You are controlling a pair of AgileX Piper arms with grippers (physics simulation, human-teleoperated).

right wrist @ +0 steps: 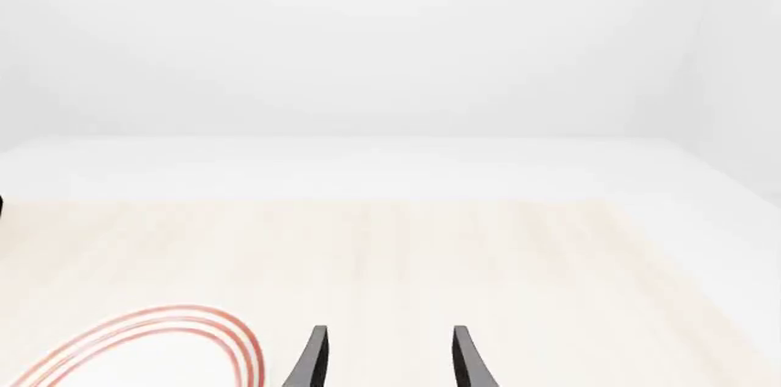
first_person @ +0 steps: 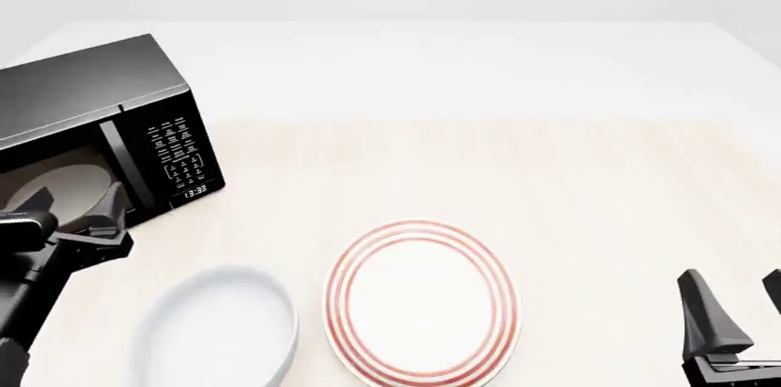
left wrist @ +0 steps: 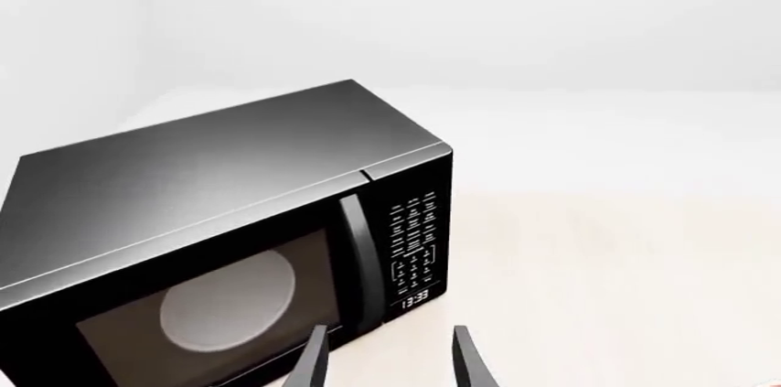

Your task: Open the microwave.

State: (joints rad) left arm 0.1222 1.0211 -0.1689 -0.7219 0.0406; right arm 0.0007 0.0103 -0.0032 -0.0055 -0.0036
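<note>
The microwave (first_person: 104, 126) stood at the table's far left with its door shut and its bar handle (first_person: 120, 166) turned toward the arms, within easy reach. The left gripper (first_person: 76, 206) hung just in front of the door, jaws parted and empty, seemingly lining up on the handle. A bowl (first_person: 219, 332) and a striped plate (first_person: 422, 305) lay nearer than the microwave; well right of it, the right gripper (first_person: 732, 300) waited open, holding nothing.

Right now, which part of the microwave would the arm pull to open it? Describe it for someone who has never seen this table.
Find the black microwave at the table's far left. On its front, between the window showing a pale round turntable and the white-labelled keypad, runs a vertical bar handle. It is the only raised upright bar; the left gripper is open just before it.
</note>
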